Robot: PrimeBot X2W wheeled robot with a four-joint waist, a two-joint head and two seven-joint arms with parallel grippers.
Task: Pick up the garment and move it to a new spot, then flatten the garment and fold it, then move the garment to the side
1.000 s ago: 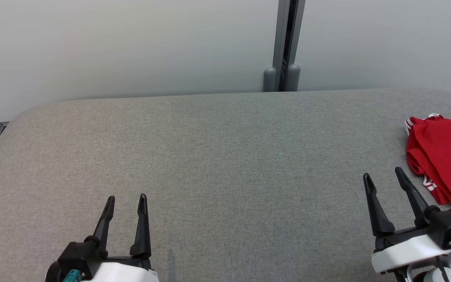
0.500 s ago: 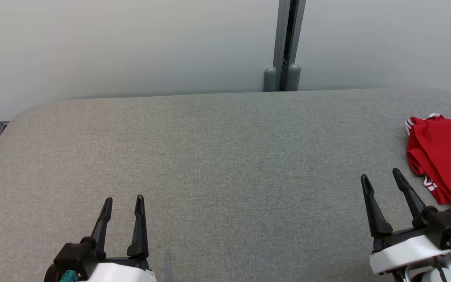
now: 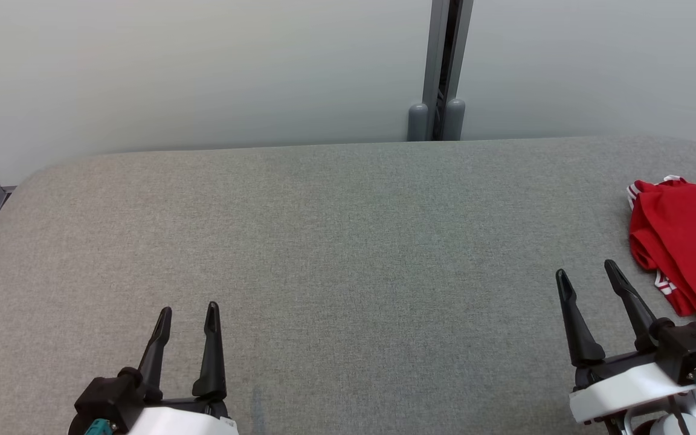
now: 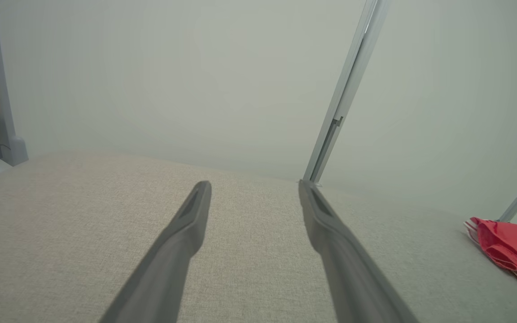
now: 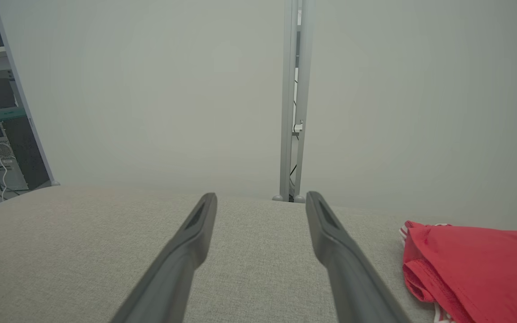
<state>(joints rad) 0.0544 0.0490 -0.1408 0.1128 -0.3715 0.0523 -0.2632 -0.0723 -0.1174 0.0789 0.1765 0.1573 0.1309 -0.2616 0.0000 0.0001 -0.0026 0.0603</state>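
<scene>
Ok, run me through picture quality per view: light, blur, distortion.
Head view: soft even light, no glare, table weave and red garment sharp. Left wrist view: left tool blurred toward the lens, post leaning, colours washed out. Right wrist view: right tool likewise soft up close, garment reasonably crisp.

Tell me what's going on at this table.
A two-armed robot is working on a red garment, which lies in a compact, apparently folded bundle at the far right of the grey padded table. Nothing is handling it at this moment. The left gripper and right gripper are both open and empty, raised above the table at the near edge. The right one is the nearer to the garment but apart from it.
</scene>
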